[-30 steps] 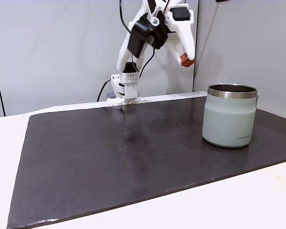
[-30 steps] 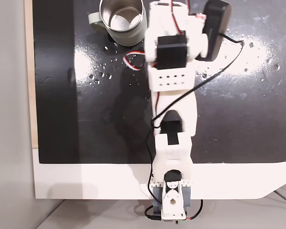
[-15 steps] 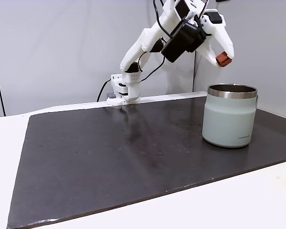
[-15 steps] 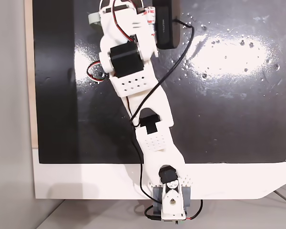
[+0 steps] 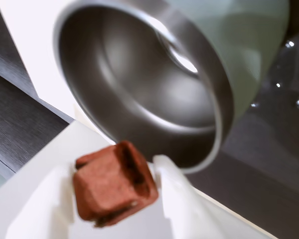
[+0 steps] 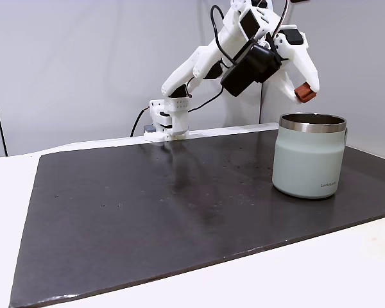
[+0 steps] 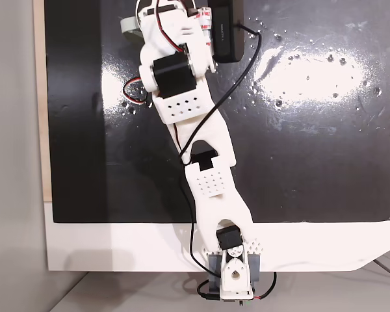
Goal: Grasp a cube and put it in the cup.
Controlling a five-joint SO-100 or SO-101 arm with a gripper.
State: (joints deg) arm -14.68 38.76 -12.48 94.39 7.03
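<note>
**Dark mat on a white table**

A large black mat (image 6: 179, 205) covers most of the white table (image 6: 321, 276), its glossy surface speckled with small droplets or specks and catching bright glare in a fixed view (image 7: 312, 65). Behind the table stands a plain grey wall (image 6: 70, 70) with a vertical seam.

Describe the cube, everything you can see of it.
The cube is a small reddish-brown block with blunt, rounded corners and a matte, slightly rough-looking surface. It sits tilted, pinched between the white fingers of the gripper. It is held in the air just above the steel rim of the cup, touching only the fingers.
</note>
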